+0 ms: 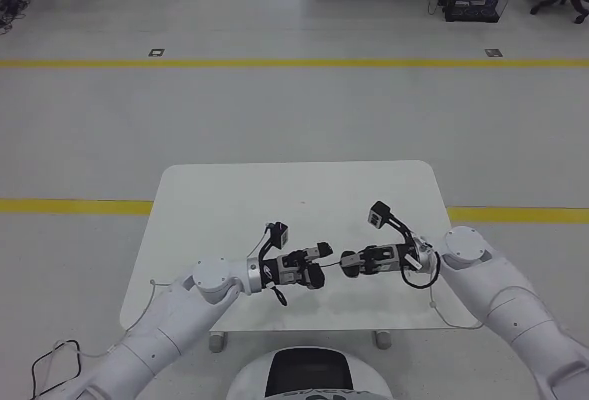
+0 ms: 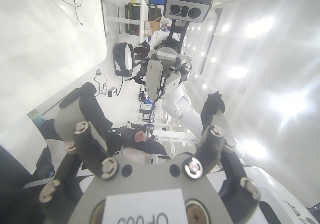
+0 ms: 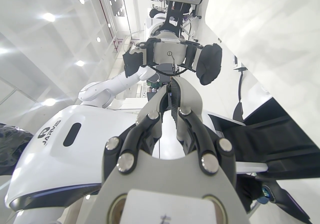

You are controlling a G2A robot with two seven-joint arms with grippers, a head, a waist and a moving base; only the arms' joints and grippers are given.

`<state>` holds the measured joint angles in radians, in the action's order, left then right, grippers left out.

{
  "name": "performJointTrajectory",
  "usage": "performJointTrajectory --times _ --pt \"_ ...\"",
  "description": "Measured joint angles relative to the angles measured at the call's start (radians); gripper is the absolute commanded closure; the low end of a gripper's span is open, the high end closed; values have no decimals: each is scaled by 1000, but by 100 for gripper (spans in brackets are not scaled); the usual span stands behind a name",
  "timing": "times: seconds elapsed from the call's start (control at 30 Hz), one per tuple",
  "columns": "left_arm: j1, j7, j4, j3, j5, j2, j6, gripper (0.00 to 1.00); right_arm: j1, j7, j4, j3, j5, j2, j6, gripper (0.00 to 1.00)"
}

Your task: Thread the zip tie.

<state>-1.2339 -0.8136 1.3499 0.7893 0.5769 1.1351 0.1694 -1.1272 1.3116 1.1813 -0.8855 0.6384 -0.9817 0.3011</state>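
My right gripper (image 3: 171, 85) is shut on a thin dark zip tie (image 3: 162, 73), which curves out from the fingertips toward the left gripper. The left gripper (image 2: 148, 96) is wide open, with nothing between its black padded fingers (image 2: 83, 92). It faces the right gripper (image 2: 156, 95) head-on, a short way off. In the top view the left gripper (image 1: 321, 251) and right gripper (image 1: 347, 263) nearly meet above the front part of the white table (image 1: 294, 190). In the right wrist view the open left gripper (image 3: 170, 61) stands just beyond the zip tie's end.
A few loose thin dark ties (image 2: 72, 2) lie on the table (image 2: 37, 42) away from the grippers. The table has rounded corners and stands on a grey floor with yellow lines (image 1: 64, 206). Other robots and benches stand in the room behind.
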Motion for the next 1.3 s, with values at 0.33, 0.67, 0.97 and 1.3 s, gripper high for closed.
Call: performJointTrajectory --times 0.33,0.67,0.97,1.3 --pt "1 -1 3 -3 -2 0 -4 0 -12 7 8 -17 -8 -2 -2 100" --pt "5 -1 -1 -10 -2 2 -5 0 -14 12 11 -23 -16 -7 -5 100" --pt "7 -4 1 -13 -3 2 -6 0 -18 8 11 -31 -20 -11 -7 100" --pt "6 -3 2 -16 -4 2 -8 11 -22 11 13 -37 -26 -16 -7 100"
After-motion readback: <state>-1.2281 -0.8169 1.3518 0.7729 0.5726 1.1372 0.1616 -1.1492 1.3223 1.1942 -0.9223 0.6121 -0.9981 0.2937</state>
